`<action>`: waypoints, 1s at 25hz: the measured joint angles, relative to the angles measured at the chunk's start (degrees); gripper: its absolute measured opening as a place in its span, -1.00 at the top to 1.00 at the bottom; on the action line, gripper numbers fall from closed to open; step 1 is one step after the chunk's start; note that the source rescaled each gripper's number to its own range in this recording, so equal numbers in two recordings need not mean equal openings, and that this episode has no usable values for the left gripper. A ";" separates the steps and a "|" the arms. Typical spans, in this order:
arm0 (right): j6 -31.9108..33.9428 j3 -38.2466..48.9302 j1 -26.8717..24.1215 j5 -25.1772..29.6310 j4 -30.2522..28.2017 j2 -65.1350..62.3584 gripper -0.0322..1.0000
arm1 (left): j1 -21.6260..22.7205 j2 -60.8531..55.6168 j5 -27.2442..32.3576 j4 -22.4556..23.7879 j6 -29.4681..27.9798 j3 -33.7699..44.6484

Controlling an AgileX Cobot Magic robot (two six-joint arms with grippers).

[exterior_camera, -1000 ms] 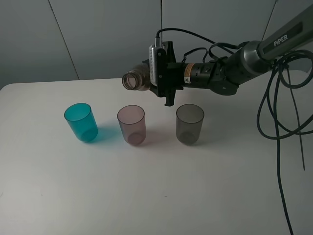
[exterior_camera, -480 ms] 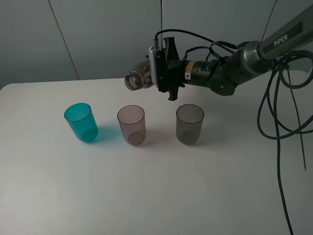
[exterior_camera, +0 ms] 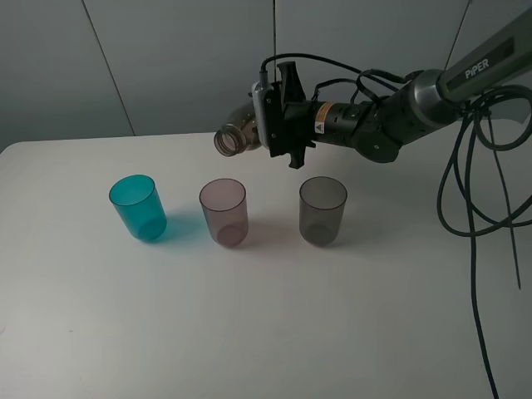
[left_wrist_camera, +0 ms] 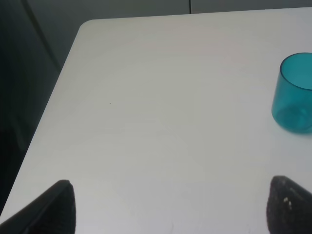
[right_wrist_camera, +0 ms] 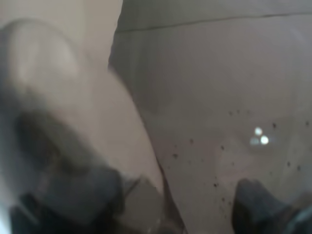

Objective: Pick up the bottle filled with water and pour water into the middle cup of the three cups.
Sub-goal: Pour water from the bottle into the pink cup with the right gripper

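Note:
My right gripper is shut on the smoky brown bottle and holds it tilted almost level in the air. The bottle's open mouth points left and slightly down, above and behind the pale pink middle cup. No water stream shows. The teal cup stands to the left and the smoky grey cup to the right, all three upright in a row. In the right wrist view the bottle is a brown blur between the dark fingers. My left gripper is open and empty above the table, near the teal cup.
The white table has its left edge and far left corner in the left wrist view. Black cables hang from the right arm at the right side. A grey wall stands behind the table.
My right gripper has turned its wrist and risen slightly with the bottle, so the bottle's mouth now faces more downward. The cups have not moved.

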 joint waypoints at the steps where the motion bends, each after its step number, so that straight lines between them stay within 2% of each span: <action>1: -0.14 0.00 0.00 0.00 0.00 0.00 0.90 | 0.00 0.00 0.00 0.00 0.00 0.00; 25: -6.87 0.00 0.70 -1.55 0.00 0.00 0.90 | 0.00 0.00 0.00 0.00 0.00 0.00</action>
